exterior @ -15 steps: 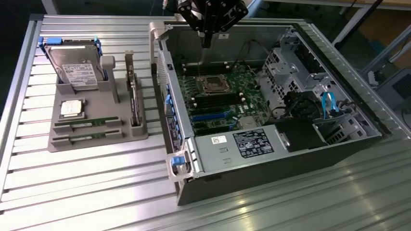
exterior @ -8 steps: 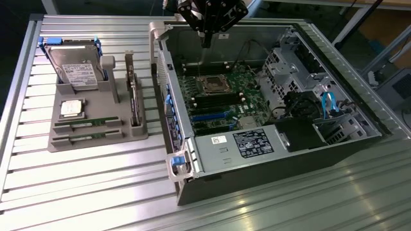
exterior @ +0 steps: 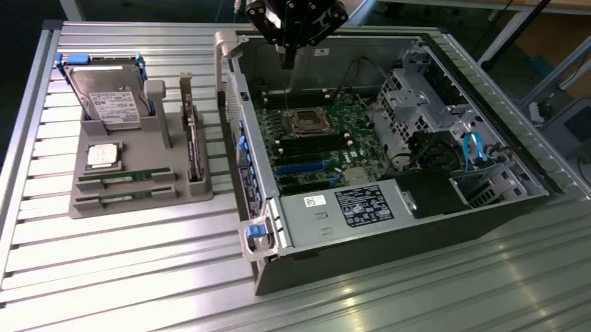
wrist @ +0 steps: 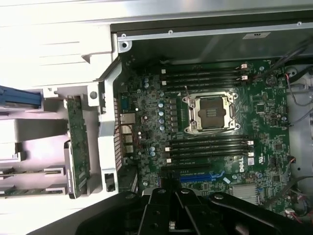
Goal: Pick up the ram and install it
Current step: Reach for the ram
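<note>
Two ram sticks, thin and green, lie side by side in the front slots of a grey holder (exterior: 138, 149) at the exterior view's left: one ram (exterior: 124, 177) behind, the other ram (exterior: 124, 200) in front. My gripper (exterior: 288, 58) hangs high over the back of the open computer case (exterior: 397, 228), well apart from both sticks, fingers shut with nothing between them. In the wrist view the gripper (wrist: 170, 215) looks down on the green motherboard (wrist: 146, 112), where dark memory slots (wrist: 208, 147) run on both sides of the processor socket (wrist: 210, 112). A ram (wrist: 24, 191) edge shows in the holder.
The holder also carries a hard drive (exterior: 109, 97), a square silver processor chip (exterior: 104, 156) and an upright card with a metal bracket (exterior: 192, 142). Inside the case are drive cages (exterior: 434, 111), blue cables (exterior: 473, 149) and a power supply (exterior: 360, 207). The slatted metal table (exterior: 120, 277) lies around them.
</note>
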{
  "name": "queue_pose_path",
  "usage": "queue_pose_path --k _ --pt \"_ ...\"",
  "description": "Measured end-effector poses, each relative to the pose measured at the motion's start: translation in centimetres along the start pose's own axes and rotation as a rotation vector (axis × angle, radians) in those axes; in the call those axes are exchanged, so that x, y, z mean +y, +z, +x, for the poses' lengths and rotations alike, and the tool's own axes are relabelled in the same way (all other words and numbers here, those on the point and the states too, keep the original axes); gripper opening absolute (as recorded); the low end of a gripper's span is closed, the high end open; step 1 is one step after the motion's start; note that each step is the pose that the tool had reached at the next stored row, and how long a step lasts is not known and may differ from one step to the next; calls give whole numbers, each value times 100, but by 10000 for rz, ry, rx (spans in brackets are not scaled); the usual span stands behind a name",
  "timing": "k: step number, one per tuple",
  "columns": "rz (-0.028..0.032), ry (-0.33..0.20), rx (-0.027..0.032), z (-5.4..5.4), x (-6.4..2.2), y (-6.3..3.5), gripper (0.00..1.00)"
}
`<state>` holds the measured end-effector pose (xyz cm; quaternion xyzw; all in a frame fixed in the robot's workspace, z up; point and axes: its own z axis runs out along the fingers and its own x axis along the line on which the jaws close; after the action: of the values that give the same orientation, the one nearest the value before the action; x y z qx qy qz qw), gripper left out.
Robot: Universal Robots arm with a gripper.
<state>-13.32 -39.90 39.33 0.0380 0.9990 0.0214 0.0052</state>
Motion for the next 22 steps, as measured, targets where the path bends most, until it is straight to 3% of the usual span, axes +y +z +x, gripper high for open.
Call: queue_pose_path --k 14,22 --pt "23 13 305 305 -23 -2 10" --pt "42 24 556 492 -37 -2 10"
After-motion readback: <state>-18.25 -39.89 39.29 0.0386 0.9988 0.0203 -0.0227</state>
